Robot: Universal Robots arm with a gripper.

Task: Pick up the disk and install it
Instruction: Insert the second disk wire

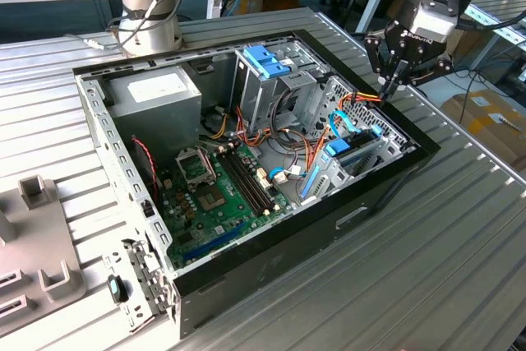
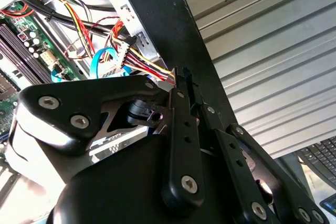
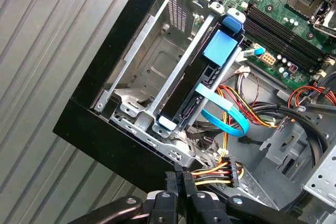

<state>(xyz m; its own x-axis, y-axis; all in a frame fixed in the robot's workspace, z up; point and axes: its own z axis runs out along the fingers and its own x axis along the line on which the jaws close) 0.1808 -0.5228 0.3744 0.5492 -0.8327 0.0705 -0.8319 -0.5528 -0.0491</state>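
jaws (image 1: 386,88) clenched w/ power wires in them, tips at the power plug (image 3: 231,174) by the case (image 1: 386,178) corner. disk (image 3: 197,85) sits on edge in its bay. imo approach slow, cables (image 3: 252,111) are close, easy to snag.

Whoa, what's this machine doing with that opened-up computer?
A robot arm is working on an open computer case lying on a ribbed metal table. Its gripper is shut and holds a bundle of coloured wires. It is poised at the case's edge. The disk, in its light-blue carrier, stands on edge in a metal bay in the case's corner, apart from the gripper.
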